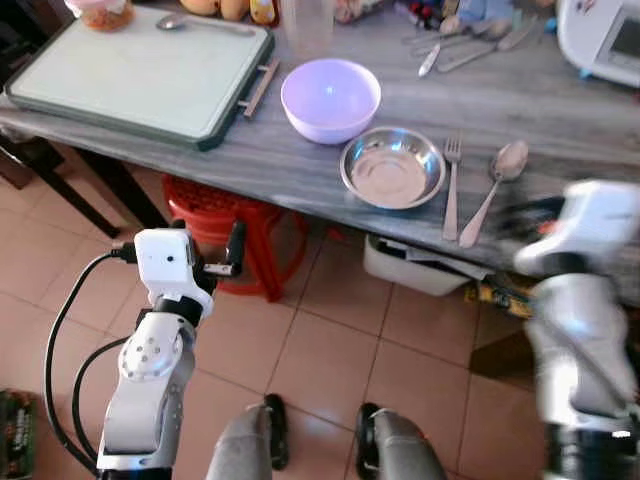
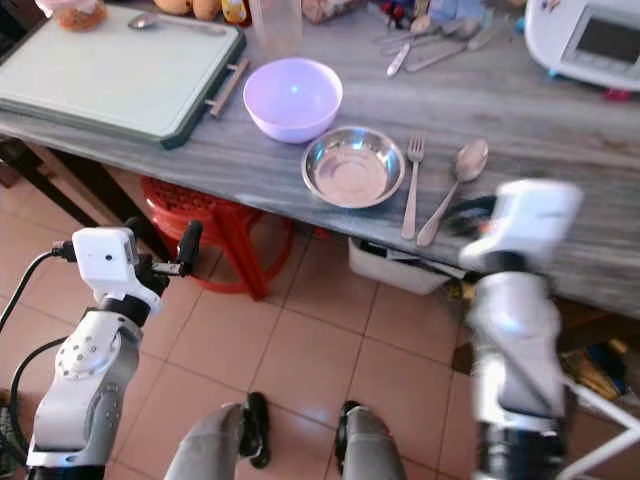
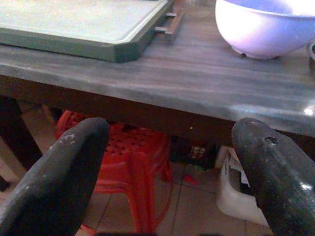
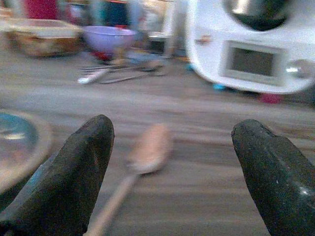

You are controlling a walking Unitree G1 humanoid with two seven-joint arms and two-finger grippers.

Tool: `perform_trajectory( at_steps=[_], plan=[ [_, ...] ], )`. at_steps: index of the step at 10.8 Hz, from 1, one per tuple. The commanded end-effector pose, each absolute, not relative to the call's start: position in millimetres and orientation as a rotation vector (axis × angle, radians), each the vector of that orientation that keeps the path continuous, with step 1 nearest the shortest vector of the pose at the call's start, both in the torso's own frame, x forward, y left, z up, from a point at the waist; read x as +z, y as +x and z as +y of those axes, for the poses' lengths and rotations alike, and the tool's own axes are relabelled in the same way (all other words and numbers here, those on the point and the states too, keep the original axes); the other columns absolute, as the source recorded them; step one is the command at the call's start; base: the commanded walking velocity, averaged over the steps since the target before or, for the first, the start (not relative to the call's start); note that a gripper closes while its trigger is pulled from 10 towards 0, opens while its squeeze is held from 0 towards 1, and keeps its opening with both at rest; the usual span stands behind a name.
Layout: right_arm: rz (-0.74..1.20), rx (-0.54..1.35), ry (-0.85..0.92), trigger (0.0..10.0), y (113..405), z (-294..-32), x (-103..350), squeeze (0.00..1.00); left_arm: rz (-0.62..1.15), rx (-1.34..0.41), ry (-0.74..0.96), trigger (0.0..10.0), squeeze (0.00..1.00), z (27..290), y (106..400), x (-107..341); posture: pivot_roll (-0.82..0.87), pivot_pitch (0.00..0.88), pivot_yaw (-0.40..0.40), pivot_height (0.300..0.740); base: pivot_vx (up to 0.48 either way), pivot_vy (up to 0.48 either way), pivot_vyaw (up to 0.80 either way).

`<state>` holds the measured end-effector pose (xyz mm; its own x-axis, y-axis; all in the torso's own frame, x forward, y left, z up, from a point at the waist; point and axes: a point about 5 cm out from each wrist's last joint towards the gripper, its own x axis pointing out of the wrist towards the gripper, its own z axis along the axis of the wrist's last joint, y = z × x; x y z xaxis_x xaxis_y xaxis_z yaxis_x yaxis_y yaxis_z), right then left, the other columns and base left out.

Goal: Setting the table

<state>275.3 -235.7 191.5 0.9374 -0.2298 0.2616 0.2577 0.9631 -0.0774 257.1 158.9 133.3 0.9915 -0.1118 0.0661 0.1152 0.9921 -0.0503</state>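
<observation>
Left gripper [image 1: 232,262] hangs in front of the surface's near edge, fingers [image 3: 54,187] spread wide, holding nothing, red stool [image 1: 225,225] beyond. Right gripper [image 4: 172,172], blurred, sits low at the near edge, fingers spread, empty, to the right of the spoon [image 1: 493,190]. Fork [image 1: 452,185] lies just beside the spoon. Steel bowl [image 1: 392,167] sits at the near edge, beside the fork. Lilac bowl [image 1: 330,98] stands just behind it. Green tray [image 1: 140,75] occupies the surface's left end. White appliance [image 2: 585,40] sits at the far right corner.

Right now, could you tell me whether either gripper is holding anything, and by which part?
Nothing is held. The left gripper is open in front of the table edge; the right gripper is open to the right of the spoon, not touching it.
</observation>
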Motion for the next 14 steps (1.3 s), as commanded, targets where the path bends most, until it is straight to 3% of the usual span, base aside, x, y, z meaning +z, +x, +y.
perform_trajectory(
  at_steps=[1,6,14],
  plan=[
    [-0.177,-0.320,-0.121,10.0,278.2,-247.3,181.2,0.00,-0.057,-0.134,-0.045,10.0,0.00,159.9,253.6,134.9,-0.02,0.271,0.070,0.740,0.000,0.000,0.00],
    [-0.034,-0.419,-0.120,10.0,309.5,-277.6,182.0,0.00,-0.015,-0.174,-0.025,10.0,0.00,161.5,241.8,137.1,0.02,0.342,0.107,0.740,0.000,0.000,0.00],
    [0.108,-0.174,-0.048,10.0,344.8,-267.0,189.1,0.00,0.006,-0.170,-0.031,10.0,0.00,161.9,239.2,137.3,0.01,0.350,0.078,0.740,0.000,0.000,0.00]
  ],
)
